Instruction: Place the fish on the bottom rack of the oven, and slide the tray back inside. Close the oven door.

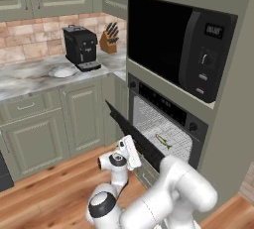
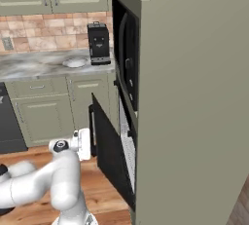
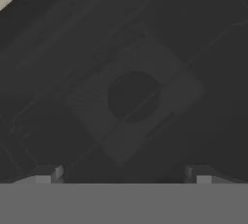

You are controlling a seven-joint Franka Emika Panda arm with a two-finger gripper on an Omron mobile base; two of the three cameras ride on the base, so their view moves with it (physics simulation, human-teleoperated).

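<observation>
Fingertips (image 3: 46, 173) spread wide, grasping nothing, pressing close against oven door (image 1: 130, 131). Door standing partly raised, tilted below oven (image 1: 166, 119). Fish (image 1: 163, 141) lying on bottom rack (image 1: 149, 119) inside oven. Advice: keep pushing door's outer face upward, steady, until flush with oven front.

Oven door (image 2: 111, 157) half open, arm's hand (image 2: 82, 143) beside it, perhaps touching

Fish (image 1: 163, 141) on bottom rack (image 1: 163, 129) — oven door (image 1: 134, 135) half-raised.

Glossy black oven door (image 1: 133, 133), silver wire bottom rack (image 1: 163, 130), veined marble counter (image 1: 30, 77), wood-plank floor (image 1: 49, 193).
</observation>
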